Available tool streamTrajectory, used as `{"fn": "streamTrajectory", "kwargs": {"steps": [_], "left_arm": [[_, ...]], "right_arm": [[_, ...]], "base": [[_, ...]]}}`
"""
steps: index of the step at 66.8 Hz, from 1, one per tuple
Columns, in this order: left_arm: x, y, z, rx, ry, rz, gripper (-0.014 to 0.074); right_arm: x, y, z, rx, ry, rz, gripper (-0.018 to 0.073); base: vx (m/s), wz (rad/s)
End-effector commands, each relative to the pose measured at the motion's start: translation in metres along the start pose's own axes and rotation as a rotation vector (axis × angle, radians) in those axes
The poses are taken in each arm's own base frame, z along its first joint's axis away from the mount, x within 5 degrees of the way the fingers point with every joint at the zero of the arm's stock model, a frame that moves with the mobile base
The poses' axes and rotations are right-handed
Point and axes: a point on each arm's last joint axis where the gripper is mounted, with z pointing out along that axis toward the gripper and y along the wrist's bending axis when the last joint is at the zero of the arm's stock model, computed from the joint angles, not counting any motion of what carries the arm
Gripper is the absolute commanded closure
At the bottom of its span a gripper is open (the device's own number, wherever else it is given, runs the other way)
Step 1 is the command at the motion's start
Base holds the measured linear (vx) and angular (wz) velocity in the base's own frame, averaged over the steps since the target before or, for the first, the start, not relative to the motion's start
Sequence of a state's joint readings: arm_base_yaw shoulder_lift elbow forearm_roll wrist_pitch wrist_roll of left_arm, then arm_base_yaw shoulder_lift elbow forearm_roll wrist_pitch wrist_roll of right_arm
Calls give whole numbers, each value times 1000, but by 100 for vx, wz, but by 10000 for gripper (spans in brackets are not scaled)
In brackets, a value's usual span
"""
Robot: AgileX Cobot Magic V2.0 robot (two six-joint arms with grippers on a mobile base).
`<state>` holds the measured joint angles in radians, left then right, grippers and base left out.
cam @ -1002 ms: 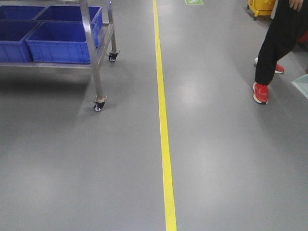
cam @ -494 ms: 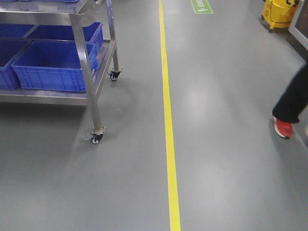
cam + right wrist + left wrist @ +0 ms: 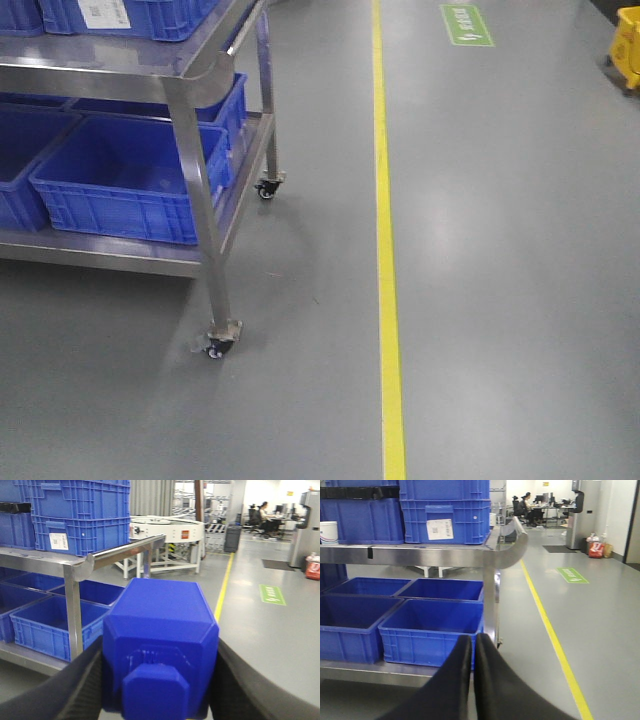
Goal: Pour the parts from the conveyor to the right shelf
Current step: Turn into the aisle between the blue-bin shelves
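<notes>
The right gripper (image 3: 161, 682) clamped a blue part (image 3: 160, 630) just short of the shelf (image 3: 193, 120). The left gripper (image 3: 472, 652) was pinched together, empty. Tipping the part into a bin (image 3: 120, 185) on that shelf looked not yet done.

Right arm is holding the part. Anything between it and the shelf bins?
No loose obstacle shows. The blue part, held in the right gripper, faces bare floor up to the left shelf. Only the shelf's own corner post and top tier stand before the lower bins.
</notes>
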<state>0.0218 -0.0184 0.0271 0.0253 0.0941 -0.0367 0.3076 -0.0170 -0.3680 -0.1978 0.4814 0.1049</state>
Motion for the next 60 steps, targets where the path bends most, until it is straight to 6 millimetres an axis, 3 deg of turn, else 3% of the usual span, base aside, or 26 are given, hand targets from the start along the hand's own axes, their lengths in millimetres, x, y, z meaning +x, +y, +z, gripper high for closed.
{"fn": "streamTrajectory", "kwargs": {"steps": [1,22,60], "left_arm": [[-13,-1,-2,9,-97,-14,603],[-13,-1,-2,9,-97,-14,603],[-13,-1,-2,9,-97,-14,603]], "right_arm": [[-15,0,-2,-2,-100,-23,567],[-15,0,-2,-2,-100,-23,567],[-15,0,-2,-2,-100,-24,567]], "base": [[48,25],[42,53],[29,100]]}}
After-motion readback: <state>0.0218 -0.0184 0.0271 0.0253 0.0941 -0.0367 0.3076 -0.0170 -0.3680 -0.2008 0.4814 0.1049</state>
